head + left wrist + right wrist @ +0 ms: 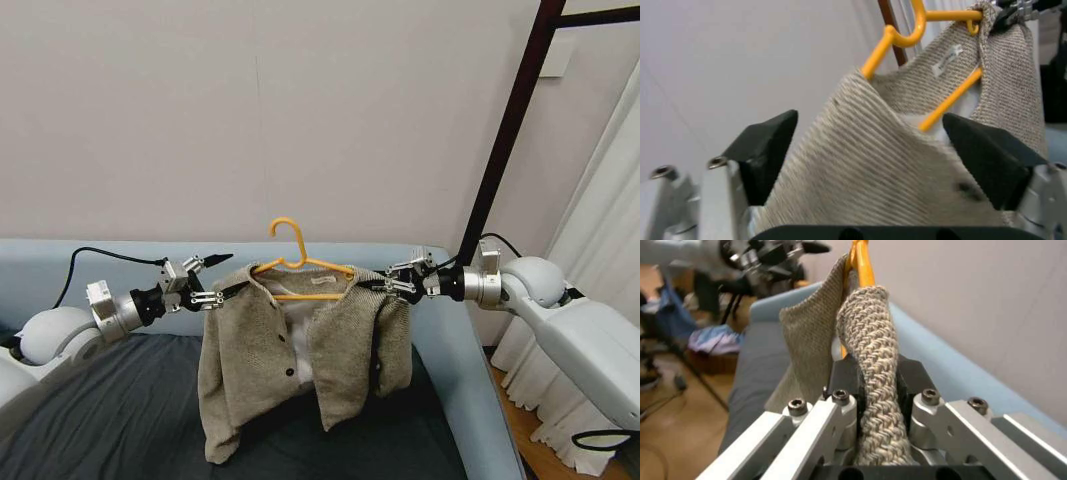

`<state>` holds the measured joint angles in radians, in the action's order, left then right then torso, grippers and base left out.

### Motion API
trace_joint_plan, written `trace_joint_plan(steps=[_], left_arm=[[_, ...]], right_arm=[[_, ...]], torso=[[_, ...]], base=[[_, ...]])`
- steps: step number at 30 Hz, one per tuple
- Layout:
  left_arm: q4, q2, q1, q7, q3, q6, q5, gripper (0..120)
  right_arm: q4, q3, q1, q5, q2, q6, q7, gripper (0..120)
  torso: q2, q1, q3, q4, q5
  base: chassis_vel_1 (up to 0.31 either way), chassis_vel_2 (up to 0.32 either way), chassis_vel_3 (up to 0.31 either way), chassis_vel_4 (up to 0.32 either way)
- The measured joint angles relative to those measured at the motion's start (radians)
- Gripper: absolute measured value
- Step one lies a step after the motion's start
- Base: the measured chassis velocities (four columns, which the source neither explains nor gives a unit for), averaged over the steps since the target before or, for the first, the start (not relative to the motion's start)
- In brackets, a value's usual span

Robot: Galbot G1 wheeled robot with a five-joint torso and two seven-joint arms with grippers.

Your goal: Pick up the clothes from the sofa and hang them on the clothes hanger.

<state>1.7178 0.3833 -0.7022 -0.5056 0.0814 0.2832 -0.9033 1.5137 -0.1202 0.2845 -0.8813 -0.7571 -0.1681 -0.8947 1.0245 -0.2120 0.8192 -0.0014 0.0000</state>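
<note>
- Up close, the right gripper [392,283] pinches the cardigan [270,350] at its right shoulder; in the right wrist view the thick knit edge [873,390] is squeezed tight between the metal fingers [807,435].
- The left gripper [228,274] is at the other shoulder with its fingers spread. In the left wrist view the 2 black pads [767,150] stand wide apart and the knit lies between them, cradled more than clamped.
- The cardigan is held in the air between the 2 grippers, above the sofa [110,410]. It is draped on an orange hanger [304,258].
- The hanger's long axis runs across the robot from gripper to gripper, about level. Its hook points straight up, with the open end toward the robot's left.
- The cardigan's front faces the robot and its hem hangs down toward the seat. Whether the hem touches the cushion cannot be told.
- Farther back on the right, the dark rack pole [501,150] rises past the sofa's end.
- As a judgement, the pickup is done and the carry to the rack is the step in hand.
- The next move likely calls for lifting the hanger toward the rack with the right gripper alone, keeping the hook upright, as the left hand comes away empty.
</note>
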Motion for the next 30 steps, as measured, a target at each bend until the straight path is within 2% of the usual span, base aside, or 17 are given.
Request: trace_joint_plan(steps=[1, 7, 10, 11, 12, 14, 16, 18, 21, 27, 30], left_arm=[[0.009, -0.001, -0.013, 0.019, 0.01, 0.009, -0.009, 96], [0.039, 0.016, -0.064, 0.129, 0.038, 0.023, -0.021, 100], [0.053, 0.047, -0.091, 0.266, 0.047, 0.017, -0.007, 100], [0.068, 0.077, -0.119, 0.364, 0.055, 0.003, 0.008, 100], [0.068, 0.077, -0.119, 0.364, 0.055, 0.003, 0.008, 100], [0.096, 0.124, -0.166, 0.436, 0.077, -0.007, 0.035, 100], [0.107, 0.139, -0.182, 0.453, 0.084, -0.009, 0.047, 100], [0.146, 0.19, -0.23, 0.48, 0.101, -0.015, 0.084, 100], [0.16, 0.229, -0.25, 0.5, 0.099, -0.02, 0.123, 100], [0.154, 0.278, -0.207, 0.581, 0.052, -0.056, 0.166, 100], [0.14, 0.326, -0.157, 0.613, 0.016, -0.092, 0.168, 100]], right_arm=[[0.008, 0.003, 0.003, -0.014, 0.003, -0.001, 0.03, 9], [0.038, 0.021, 0.009, -0.058, 0.017, -0.002, 0.073, 9], [0.06, 0.039, 0.013, -0.058, 0.021, 0.007, 0.088, 9], [0.084, 0.054, 0.019, -0.042, 0.024, 0.015, 0.119, 9], [0.084, 0.054, 0.019, -0.042, 0.024, 0.015, 0.119, 9], [0.125, 0.072, 0.03, -0.025, 0.025, 0.018, 0.188, 9], [0.14, 0.077, 0.035, -0.022, 0.026, 0.018, 0.215, 9], [0.189, 0.086, 0.049, -0.016, 0.03, 0.016, 0.318, 9], [0.217, 0.09, 0.058, -0.005, 0.032, 0.007, 0.406, 9], [0.212, 0.071, 0.052, 0.024, 0.016, -0.001, 0.449, 9], [0.212, 0.057, 0.054, 0.049, 0.014, -0.001, 0.45, 9]], torso=[[0.0, 0.0, 0.0, 0.0, 0.0001], [0.0, 0.0, 0.0, -0.0001, 0.0], [0.0, 0.0, 0.0, -0.0002, 0.0001], [0.0, 0.0, 0.0, -0.0003, -0.0001], [0.0, 0.0, 0.0, -0.0003, -0.0001], [0.0, 0.0, 0.0, -0.0002, -0.0001], [0.0, 0.0, 0.0, -0.0002, -0.0002], [0.0, 0.0, 0.0, -0.0001, -0.0002], [0.0, 0.0, 0.0, -0.0001, 0.0], [0.0, 0.0, 0.0, 0.0001, 0.0002], [0.0, 0.0, 0.0, -0.0001, 0.0]], base=[[0.0, 0.0, 0.0, 0.0], [0.0, 0.0, 0.0, 0.0], [0.0, 0.0, 0.0, 0.0], [0.0, 0.0, 0.0, 0.0], [0.0, 0.0, 0.0, 0.0], [0.0, 0.0, 0.0, 0.0], [0.0, 0.0, 0.0, 0.0], [0.0, 0.0, 0.0, 0.0], [0.0, 0.0, 0.0, 0.0], [0.0, 0.0, 0.0, 0.0], [0.0, 0.0, 0.0, 0.0]])
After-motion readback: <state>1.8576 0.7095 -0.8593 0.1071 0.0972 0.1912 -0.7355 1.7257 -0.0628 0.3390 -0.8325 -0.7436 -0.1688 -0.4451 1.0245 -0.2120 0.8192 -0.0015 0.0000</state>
